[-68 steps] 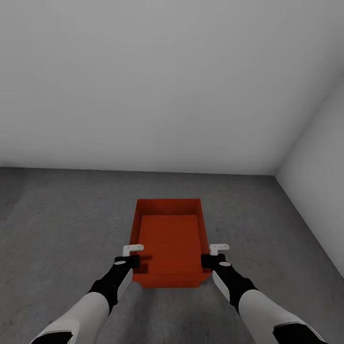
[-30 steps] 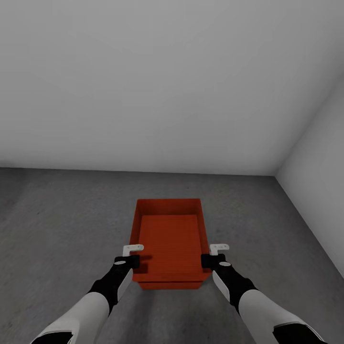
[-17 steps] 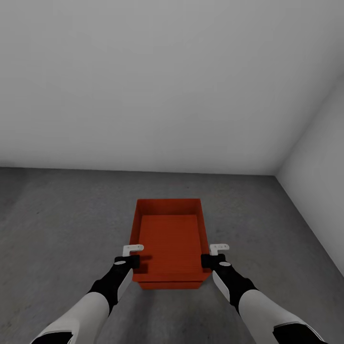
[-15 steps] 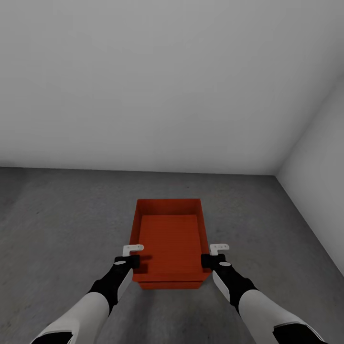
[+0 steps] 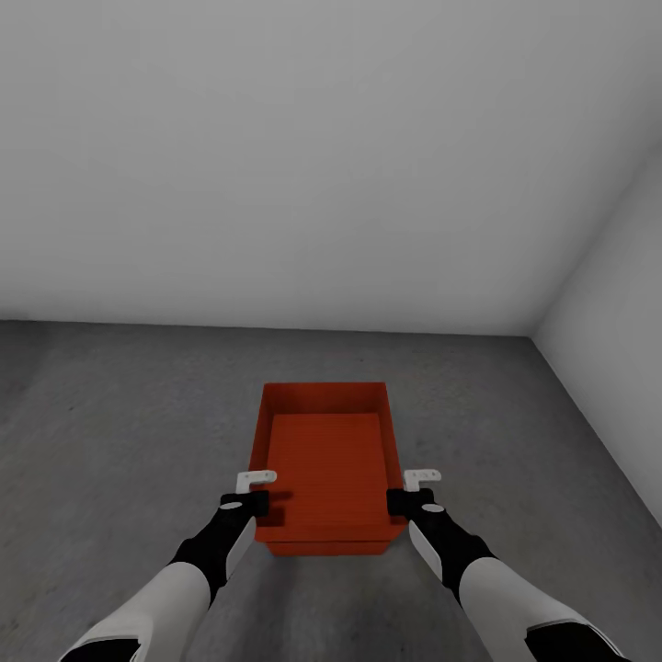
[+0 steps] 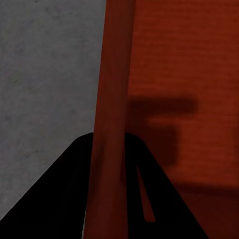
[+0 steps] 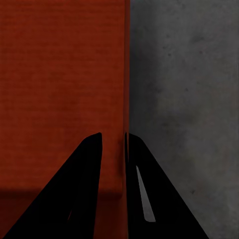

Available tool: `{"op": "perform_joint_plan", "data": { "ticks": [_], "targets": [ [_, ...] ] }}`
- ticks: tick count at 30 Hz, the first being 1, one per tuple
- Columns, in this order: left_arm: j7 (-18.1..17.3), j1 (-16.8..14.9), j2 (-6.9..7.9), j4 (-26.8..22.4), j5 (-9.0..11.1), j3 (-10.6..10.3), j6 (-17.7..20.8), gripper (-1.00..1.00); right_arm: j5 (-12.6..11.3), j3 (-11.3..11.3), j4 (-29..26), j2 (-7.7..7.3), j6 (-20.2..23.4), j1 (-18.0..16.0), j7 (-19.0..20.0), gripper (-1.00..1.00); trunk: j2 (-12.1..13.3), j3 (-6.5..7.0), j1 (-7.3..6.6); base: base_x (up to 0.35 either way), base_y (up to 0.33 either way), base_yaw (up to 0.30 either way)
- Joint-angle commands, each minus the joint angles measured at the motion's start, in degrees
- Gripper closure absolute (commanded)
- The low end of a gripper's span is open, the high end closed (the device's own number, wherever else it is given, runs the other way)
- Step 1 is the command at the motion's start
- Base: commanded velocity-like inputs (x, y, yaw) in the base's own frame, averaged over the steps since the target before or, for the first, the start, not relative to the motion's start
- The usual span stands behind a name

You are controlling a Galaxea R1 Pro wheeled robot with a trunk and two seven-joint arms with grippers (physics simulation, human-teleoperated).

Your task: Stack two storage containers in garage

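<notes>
Landmark: top bin (image 5: 326, 460), red-orange, lidless, seated on a second bin (image 5: 326, 548) whose front edge shows as a thin strip just below the top bin's near wall. Both on grey concrete floor (image 5: 119, 441).

Nearest the robot: bare floor ahead of the bins' near edge, between the two forearms. Left of the bins, wide open floor. Right of the bins, floor narrows toward the side wall (image 5: 611, 322).

Left gripper (image 5: 250, 502): at the top bin's left wall, near corner. Wrist view shows the wall (image 6: 112, 114) running between the dark fingers (image 6: 144, 199), one inside, one outside; narrow, clamped on the wall.

Right gripper (image 5: 405, 501): at the top bin's right wall, near corner. Fingers (image 7: 84, 189) straddle the thin wall (image 7: 126, 99); narrow gap, pinching it.

Beyond the bins: a stretch of open floor, then the back wall (image 5: 303, 156), plain white-grey, meeting the side wall at a corner to the far right.
</notes>
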Motion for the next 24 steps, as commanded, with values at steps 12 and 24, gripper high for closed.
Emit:
{"op": "perform_joint_plan", "data": {
  "ticks": [12,24],
  "targets": [
    [3.4,0.0,-0.08,-3.0,2.4,2.1,0.5,1.00,-1.2,-0.1,0.0,-0.01,0.3,0.0,0.0,1.00,0.0,-0.04,0.00,0.000,0.000,0.000],
    [3.4,0.0,-0.08,-3.0,2.4,2.1,0.5,1.00,-1.2,-0.1,0.0,-0.01,0.3,0.0,0.0,1.00,-1.6,-0.76,0.88,0.000,0.000,0.000]
  ]
}}
